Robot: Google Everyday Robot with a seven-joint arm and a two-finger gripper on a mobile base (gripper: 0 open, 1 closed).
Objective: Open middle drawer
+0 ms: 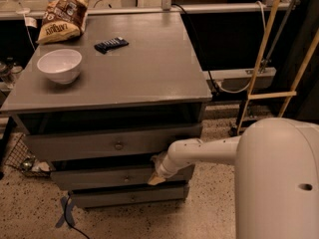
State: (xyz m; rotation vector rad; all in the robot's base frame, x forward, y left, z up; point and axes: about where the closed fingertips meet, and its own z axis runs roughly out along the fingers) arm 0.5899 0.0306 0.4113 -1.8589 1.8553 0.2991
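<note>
Camera view: arm [204,151] stretched leftward, low and nearly level.
Claw [156,177] seems to touch the middle drawer [94,177] front, right of its knob [127,179]; its grip cannot be told.

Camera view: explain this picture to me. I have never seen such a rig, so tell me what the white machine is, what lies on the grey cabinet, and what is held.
There is only one picture, and it looks down from above the machine. The big white shape is the body of a mobile robot. Its single arm stretches left and ends in the end effector, the part that grasps.

The end effector is low down, at the right end of the middle drawer of a grey cabinet, away from the drawer's small centre knob. Whether it grips anything does not show. Above it is the top drawer and below it the bottom drawer.

On the cabinet lie a white bowl, a bag of chips and a dark wrapped bar.
</note>
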